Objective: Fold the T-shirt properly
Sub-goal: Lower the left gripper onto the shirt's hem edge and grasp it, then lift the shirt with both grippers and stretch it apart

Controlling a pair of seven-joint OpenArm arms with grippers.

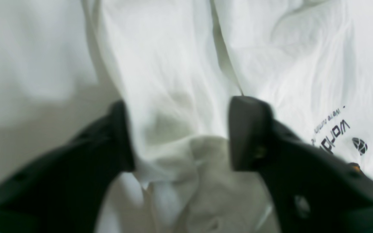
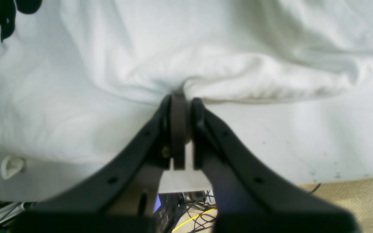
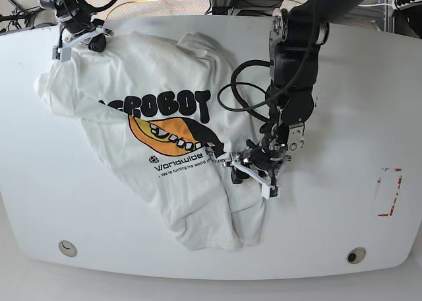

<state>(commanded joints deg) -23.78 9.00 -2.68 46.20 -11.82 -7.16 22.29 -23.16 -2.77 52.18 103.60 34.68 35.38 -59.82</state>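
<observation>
My right gripper (image 2: 182,106) is clamped on the shoulder end of the large white cotton T-shirt (image 3: 165,182) crumpled on the white table (image 3: 343,202); left gripper (image 1: 180,136) fingers apart straddling a ridge, I'd close low before lifting.

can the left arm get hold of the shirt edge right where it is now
Probably yes. The left tool stands open with a bunched fold of the T-shirt between its fingers, and nothing lies over the cloth there. Whether it has come down far enough to pinch is unclear.
</observation>
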